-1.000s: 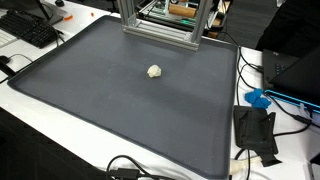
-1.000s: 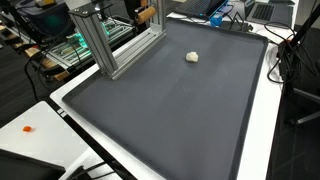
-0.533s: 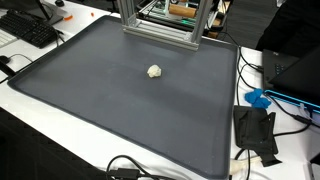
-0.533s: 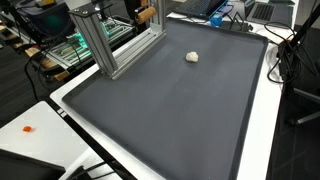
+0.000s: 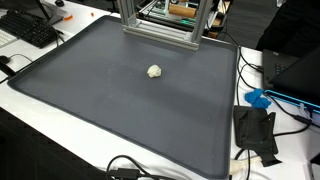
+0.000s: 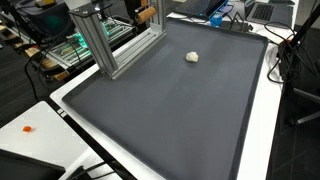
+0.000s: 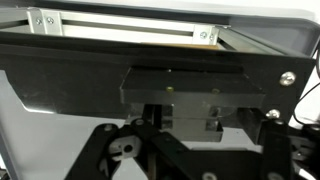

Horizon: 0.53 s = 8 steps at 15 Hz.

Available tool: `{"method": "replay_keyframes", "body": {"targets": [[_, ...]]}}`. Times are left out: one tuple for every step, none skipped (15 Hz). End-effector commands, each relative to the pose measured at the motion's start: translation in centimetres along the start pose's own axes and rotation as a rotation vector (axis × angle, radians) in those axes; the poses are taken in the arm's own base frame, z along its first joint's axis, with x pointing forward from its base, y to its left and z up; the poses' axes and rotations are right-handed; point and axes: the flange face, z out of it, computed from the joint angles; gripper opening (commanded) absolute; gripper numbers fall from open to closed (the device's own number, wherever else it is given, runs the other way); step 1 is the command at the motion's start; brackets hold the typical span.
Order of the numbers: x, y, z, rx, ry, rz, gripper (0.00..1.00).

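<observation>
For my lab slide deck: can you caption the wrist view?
Wrist view: gripper low in frame, facing a dark block beneath an aluminium rail.

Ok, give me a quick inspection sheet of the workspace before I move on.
Surface: dark mat on a white table, flat.
Job's things: one small whitish lump, alone on the mat.
Clutter: keyboard, blue item, orange bit, all off the mat.
Tool: tool partly seen in wrist view, facing the aluminium frame; jaw state unclear.
Cables: black cables at the mat's edge.
Surroundings: frame stands at the mat's far edge.
</observation>
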Motion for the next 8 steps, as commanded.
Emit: {"method": "replay_keyframes", "body": {"targets": [[-0.42,0.19,0.68,-0.011,-0.008,0.0,0.83],[-0.41,0.2,0.68,-0.012,-0.009,0.0,0.84],[-0.41,0.15,0.7,-0.011,-0.011,-0.003,0.83],[-0.42,0.13,0.81,-0.011,-0.016,-0.005,0.86],[-0.44,0.07,0.89,-0.009,-0.02,-0.008,0.84],[-0.48,0.05,0.93,-0.01,-0.024,-0.01,0.85],[-0.5,0.07,0.98,-0.01,-0.026,-0.012,0.85],[-0.54,0.08,0.97,-0.012,-0.029,-0.015,0.85]]}}
